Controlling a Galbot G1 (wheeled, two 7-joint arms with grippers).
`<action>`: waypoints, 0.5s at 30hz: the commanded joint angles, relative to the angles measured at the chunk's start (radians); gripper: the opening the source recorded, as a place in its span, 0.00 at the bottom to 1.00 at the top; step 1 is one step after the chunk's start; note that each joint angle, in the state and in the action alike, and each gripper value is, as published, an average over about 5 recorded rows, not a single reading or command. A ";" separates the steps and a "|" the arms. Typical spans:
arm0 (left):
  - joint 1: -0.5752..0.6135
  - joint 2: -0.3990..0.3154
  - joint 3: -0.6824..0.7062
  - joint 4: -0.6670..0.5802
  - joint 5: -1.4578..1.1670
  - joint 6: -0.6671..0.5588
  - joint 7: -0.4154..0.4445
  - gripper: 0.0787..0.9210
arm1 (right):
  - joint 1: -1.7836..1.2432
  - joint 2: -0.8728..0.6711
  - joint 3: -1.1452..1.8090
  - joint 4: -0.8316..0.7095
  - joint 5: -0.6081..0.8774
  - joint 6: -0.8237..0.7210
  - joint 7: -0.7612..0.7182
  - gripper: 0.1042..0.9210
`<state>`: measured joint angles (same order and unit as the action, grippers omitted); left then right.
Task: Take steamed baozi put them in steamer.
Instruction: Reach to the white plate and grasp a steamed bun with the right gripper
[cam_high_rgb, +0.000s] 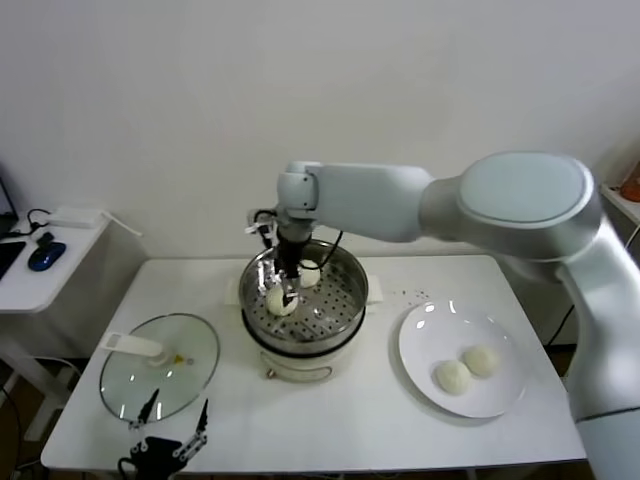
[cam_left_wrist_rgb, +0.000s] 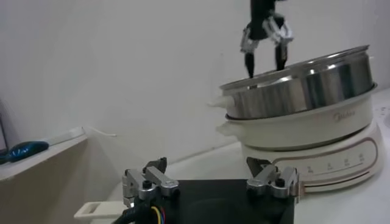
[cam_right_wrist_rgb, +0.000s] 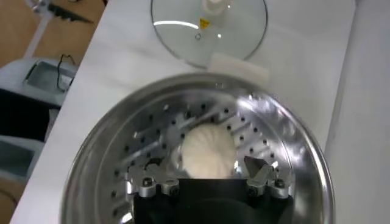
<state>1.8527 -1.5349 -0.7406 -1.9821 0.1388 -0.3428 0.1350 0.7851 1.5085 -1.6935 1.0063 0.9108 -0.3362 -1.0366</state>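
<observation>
The steamer (cam_high_rgb: 340, 300) stands mid-table on its cream base and also shows in the left wrist view (cam_left_wrist_rgb: 304, 85). My right gripper (cam_high_rgb: 288, 290) reaches down into it, open. One baozi (cam_right_wrist_rgb: 208, 149) lies on the perforated bottom between its spread fingers, and shows in the head view (cam_high_rgb: 278, 302). A second white bun (cam_high_rgb: 311, 273) sits farther back in the basket. Two more baozi (cam_high_rgb: 452, 377) (cam_high_rgb: 482, 360) lie on the white plate (cam_high_rgb: 425, 335) to the right. My left gripper (cam_high_rgb: 177, 412) is parked open and empty at the table's front left.
A round glass lid (cam_high_rgb: 190, 350) with a white handle lies flat left of the steamer, just beyond my left gripper (cam_left_wrist_rgb: 207, 163). A side table (cam_high_rgb: 70, 245) with a blue mouse stands at the far left. A wall runs behind the table.
</observation>
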 joint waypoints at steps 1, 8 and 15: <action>0.002 -0.006 0.000 -0.002 0.007 0.001 0.000 0.88 | 0.251 -0.246 -0.190 0.265 0.019 0.056 -0.066 0.88; 0.007 -0.010 -0.002 -0.001 0.010 -0.001 -0.001 0.88 | 0.285 -0.452 -0.274 0.435 -0.062 0.058 -0.037 0.88; 0.008 -0.015 -0.003 0.005 0.012 -0.003 -0.007 0.88 | 0.209 -0.621 -0.335 0.529 -0.272 0.058 0.029 0.88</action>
<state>1.8604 -1.5491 -0.7439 -1.9787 0.1478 -0.3455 0.1282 0.9830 1.1515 -1.9147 1.3440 0.8315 -0.2912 -1.0479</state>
